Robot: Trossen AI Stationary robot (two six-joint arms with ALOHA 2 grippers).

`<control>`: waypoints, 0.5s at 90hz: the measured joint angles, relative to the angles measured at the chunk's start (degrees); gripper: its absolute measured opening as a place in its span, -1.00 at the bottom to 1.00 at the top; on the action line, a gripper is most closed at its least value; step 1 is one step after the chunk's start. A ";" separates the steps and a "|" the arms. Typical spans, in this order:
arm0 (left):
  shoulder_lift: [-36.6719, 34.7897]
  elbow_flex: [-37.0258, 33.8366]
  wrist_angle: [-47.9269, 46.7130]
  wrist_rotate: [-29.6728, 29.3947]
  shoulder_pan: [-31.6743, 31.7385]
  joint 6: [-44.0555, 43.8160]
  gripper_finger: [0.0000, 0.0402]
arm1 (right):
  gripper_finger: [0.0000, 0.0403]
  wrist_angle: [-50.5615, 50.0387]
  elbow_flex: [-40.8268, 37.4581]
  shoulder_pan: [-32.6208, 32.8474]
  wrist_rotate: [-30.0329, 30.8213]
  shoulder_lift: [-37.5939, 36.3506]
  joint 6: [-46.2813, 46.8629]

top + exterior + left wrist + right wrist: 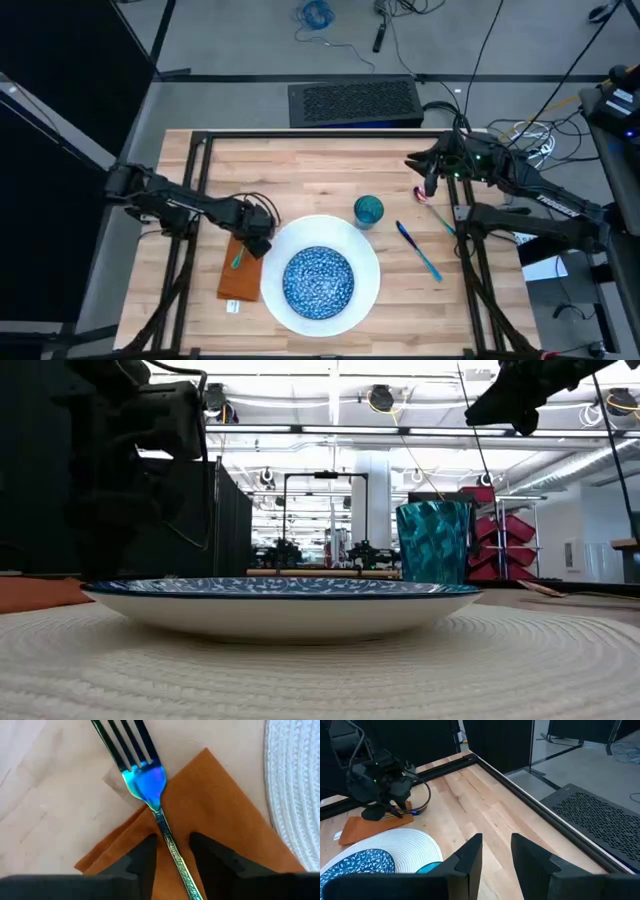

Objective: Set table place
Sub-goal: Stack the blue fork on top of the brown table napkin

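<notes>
My left claw (250,243) is low over the orange-brown napkin (238,275), which lies on the wooden counter (300,170) just beside the left rim of the white round placemat (365,292). In the left wrist view my two dark fingers (145,860) stand on both sides of the handle of a teal-blue fork (150,790), very close to it; I cannot tell for sure if they press it or only stand around it. The fork rests across the napkin, and its prongs go out over the bare wood.

The blue speckled plate (318,280) sits in the middle of the placemat. The small teal cup (368,210) stands upright just beside the far right rim of the placemat. A slim blue cutlery piece (418,250) lies on the counter to the right of the placemat, apart from it.

My right claw (430,185) hangs above the far right part of the counter, released and holding nothing, its fingers (470,857) a little apart.
</notes>
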 joint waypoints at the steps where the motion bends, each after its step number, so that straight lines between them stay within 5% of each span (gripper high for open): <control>1: 0.00 0.00 0.04 0.10 0.00 0.15 -0.52 | -0.55 0.00 0.00 0.00 0.01 0.00 0.00; 17: 0.03 0.00 0.28 1.38 0.00 3.87 -0.94 | -0.55 0.02 0.00 -0.02 0.02 0.00 0.00; 45: -0.25 3.92 -6.54 1.48 0.08 6.00 -0.99 | -0.55 0.03 0.00 -0.02 0.02 0.00 0.01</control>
